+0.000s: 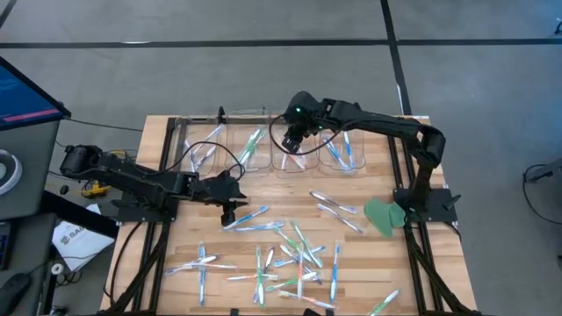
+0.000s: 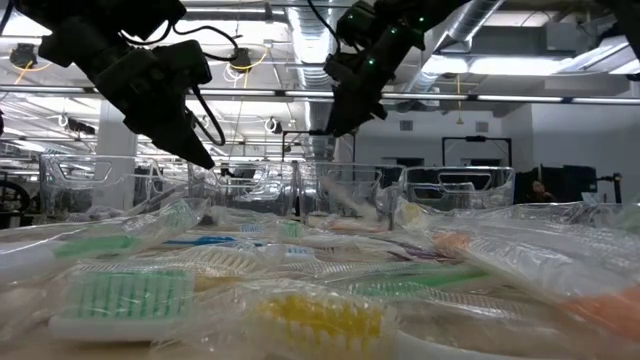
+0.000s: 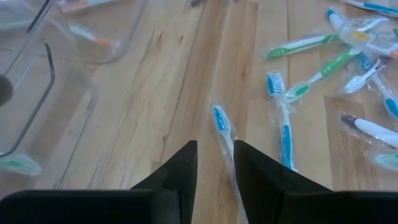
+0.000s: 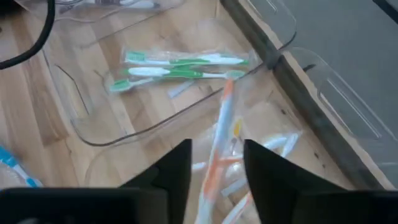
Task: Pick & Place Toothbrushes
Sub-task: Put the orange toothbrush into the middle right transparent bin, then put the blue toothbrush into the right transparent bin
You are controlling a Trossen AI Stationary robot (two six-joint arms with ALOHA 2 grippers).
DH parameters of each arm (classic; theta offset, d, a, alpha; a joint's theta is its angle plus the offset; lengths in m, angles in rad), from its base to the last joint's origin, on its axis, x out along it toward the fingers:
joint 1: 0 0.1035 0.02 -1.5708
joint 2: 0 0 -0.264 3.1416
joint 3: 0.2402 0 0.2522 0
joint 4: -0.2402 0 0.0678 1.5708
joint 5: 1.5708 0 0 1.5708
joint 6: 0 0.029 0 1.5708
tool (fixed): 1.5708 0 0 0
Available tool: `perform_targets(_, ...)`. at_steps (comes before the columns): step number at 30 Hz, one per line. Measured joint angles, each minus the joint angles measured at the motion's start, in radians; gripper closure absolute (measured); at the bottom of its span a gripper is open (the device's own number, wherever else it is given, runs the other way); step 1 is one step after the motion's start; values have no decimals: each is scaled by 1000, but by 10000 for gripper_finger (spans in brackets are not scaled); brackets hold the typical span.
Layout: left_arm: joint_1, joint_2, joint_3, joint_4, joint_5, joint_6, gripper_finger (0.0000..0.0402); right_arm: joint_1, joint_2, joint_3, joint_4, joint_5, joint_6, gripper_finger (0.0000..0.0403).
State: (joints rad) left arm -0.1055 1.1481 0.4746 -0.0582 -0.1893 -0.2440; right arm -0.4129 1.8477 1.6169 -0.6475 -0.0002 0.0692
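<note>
Many wrapped toothbrushes [image 1: 290,259] lie scattered on the near half of the wooden table. My left gripper [image 3: 216,165] hangs open above a blue toothbrush [image 3: 221,121] that lies flat on the wood. Its fingers stand on either side of the handle's line, clear of it. My right gripper [image 4: 217,168] is open over a clear bin [image 4: 267,143] at the far edge. An orange toothbrush [image 4: 222,124] shows blurred between its fingers, above other toothbrushes in that bin. The neighbouring bin [image 4: 81,118] holds green toothbrushes [image 4: 174,68]. My right gripper's fingers stand apart on either side of the orange toothbrush's handle [image 4: 211,180], coming from above and slanting down. I cannot tell whether either finger touches it. The toothbrush runs along the fingers, with its far end over the bin.
Several clear bins [image 1: 263,145] stand in a row along the far edge. A flat green leaf-shaped piece [image 1: 382,215] lies by the right arm's base. Cables [image 1: 219,158] hang by the left arm. Bare wood [image 1: 290,189] lies between the bins and the pile.
</note>
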Motion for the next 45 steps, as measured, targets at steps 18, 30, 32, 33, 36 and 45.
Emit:
perform_targets(18,0,0,0,-3,2,-5,302,349,-230,91,-546,27,281,164)
perform_targets(30,-1,0,-1,-1,1,9,302,904,-138,41,-893,102,1164,164)
perform_targets(32,-1,0,-1,2,-2,36,302,954,-96,39,-890,98,1222,164)
perform_targets(33,0,0,-1,7,-2,55,302,971,-78,40,-886,98,1249,164)
perform_targets(36,0,0,-1,31,-2,114,302,1006,-18,40,-877,76,1313,164)
perform_targets(45,0,0,-4,89,0,245,302,1017,139,40,-670,-108,1291,164)
